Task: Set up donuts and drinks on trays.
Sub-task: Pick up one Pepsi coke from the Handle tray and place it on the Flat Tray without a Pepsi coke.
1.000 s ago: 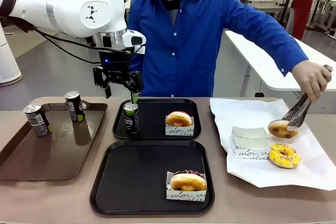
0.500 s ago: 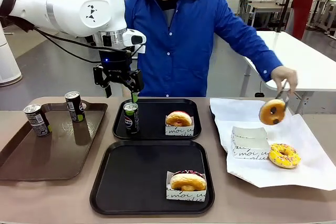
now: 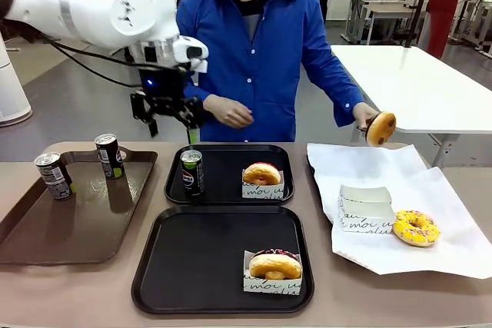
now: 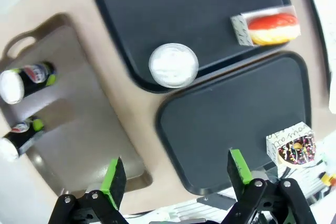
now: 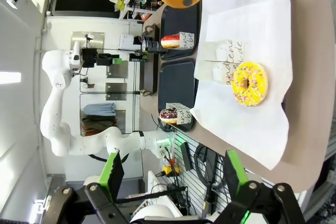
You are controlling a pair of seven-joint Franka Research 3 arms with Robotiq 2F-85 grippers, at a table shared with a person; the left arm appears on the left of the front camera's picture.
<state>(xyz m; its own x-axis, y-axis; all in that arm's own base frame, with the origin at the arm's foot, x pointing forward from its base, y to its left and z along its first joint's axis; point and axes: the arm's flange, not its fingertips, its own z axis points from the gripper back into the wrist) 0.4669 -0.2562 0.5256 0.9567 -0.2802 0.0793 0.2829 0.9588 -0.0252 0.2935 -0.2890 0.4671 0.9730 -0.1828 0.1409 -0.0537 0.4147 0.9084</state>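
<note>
My left gripper hangs open and empty above the far black tray, well over a Pepsi can that stands alone there. From the left wrist view the open gripper looks down on that can's top and on both trays. A sleeved donut sits on the far tray, and another sleeved donut lies on the near tray. The person holds a chocolate-spotted donut in tongs above the white paper. My right gripper is open and empty, off the table's right end.
Two more cans stand on the brown tray at left. On the white paper lie a yellow sprinkled donut and an empty paper sleeve. The person's other hand hovers close to my left gripper.
My left gripper has risen away from the can on the far tray. The person lifted the donut off the paper with tongs and carried it up and left.
</note>
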